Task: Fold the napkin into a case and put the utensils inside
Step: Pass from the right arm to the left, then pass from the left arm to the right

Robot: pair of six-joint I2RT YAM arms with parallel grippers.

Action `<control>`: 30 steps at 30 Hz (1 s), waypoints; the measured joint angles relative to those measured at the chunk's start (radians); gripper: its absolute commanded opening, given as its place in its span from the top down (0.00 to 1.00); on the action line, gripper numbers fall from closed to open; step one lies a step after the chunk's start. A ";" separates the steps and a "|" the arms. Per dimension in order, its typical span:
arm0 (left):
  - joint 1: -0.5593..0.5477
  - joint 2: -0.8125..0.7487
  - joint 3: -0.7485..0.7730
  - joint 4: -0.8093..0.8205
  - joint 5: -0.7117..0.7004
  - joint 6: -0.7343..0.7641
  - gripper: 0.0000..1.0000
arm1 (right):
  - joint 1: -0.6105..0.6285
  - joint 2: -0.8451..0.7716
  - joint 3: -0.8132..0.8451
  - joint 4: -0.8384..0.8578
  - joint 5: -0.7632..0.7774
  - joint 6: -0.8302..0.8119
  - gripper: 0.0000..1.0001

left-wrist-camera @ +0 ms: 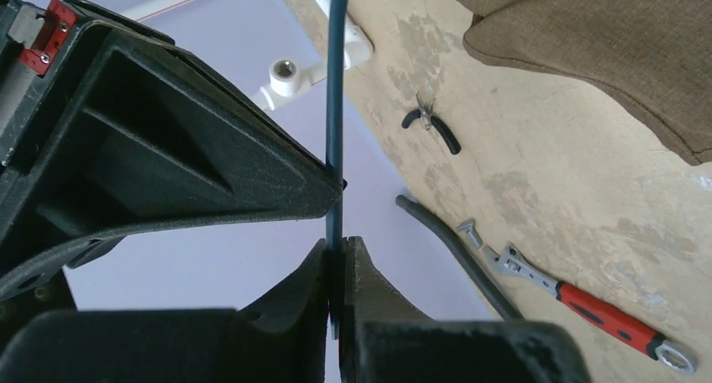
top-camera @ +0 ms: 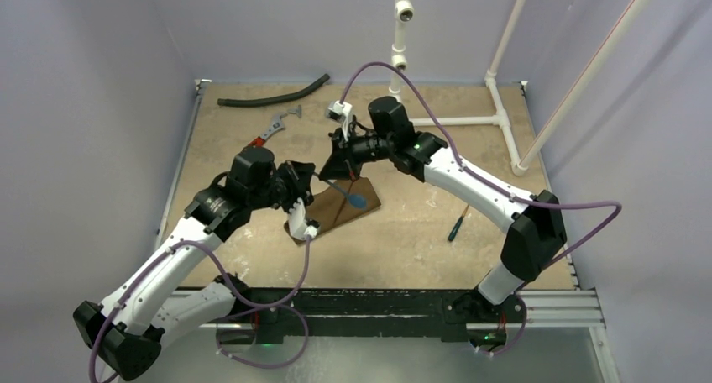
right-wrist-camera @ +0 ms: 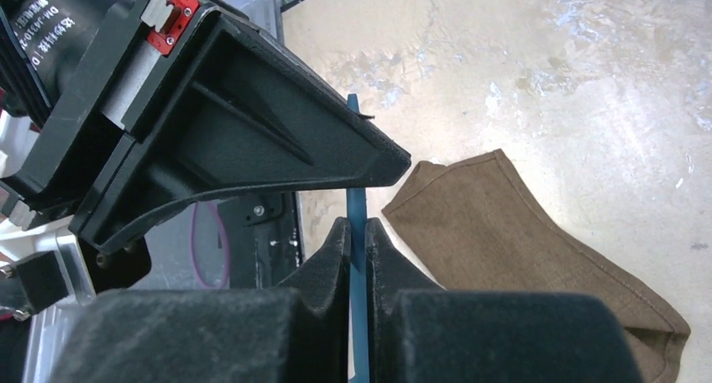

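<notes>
Black fingers of the left gripper filled the near edge of the left wrist view. They were pressed together on a slim blue-green handle, taken for the spoon, which ran straight up out of frame. Beyond them, on the table, lay the brown napkin at upper right. Farther off were small pliers, a grey hose and a red-handled wrench, all well apart from the cloth.

Right wrist view: the right gripper was likewise clamped on the same thin blue handle, its pads tight either side. The napkin lay just beyond, doubled into a long narrow strip with a folded edge at the far right end. Whether that end was an open mouth could not be told.

Top view: both arms reached inward and met over the napkin near mid-table. The left arm was bent low from the left, wrist turned toward centre. The right arm arched in from the right, wrist pitched down. The spoon's blue bowl sat over the cloth; whether it touched could not be told. A dark utensil lay on bare table to the right, well apart.

Judgement: folding looked done and loading of the first utensil was in hand, with the spoon shared between two grips. Next move calls for one gripper to let go so the other can steer the bowl along the strip and into its pocket. The dark utensil remains to be fetched.
</notes>
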 measured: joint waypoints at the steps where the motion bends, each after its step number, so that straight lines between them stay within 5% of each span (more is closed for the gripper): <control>1: -0.001 -0.008 -0.017 0.023 -0.006 -0.002 1.00 | 0.000 0.003 0.002 0.000 0.000 0.005 0.65; 4: -0.005 -0.048 -0.096 0.146 -0.023 -0.013 1.00 | -0.002 0.011 0.009 0.000 0.001 0.039 0.37; 9: -0.013 -0.132 -0.255 0.349 -0.082 -0.018 1.00 | -0.058 -0.058 -0.048 0.035 0.105 0.175 0.18; 16: -0.026 -0.106 -0.277 0.570 -0.222 -0.060 1.00 | -0.231 -0.342 -0.261 0.133 0.331 0.441 0.20; 24: -0.053 -0.079 -0.275 0.653 -0.336 -0.114 1.00 | -0.205 -0.338 -0.468 0.301 0.346 0.677 0.33; 30: -0.076 -0.068 -0.263 0.657 -0.400 -0.158 1.00 | -0.206 -0.267 -0.471 0.424 0.326 0.784 0.40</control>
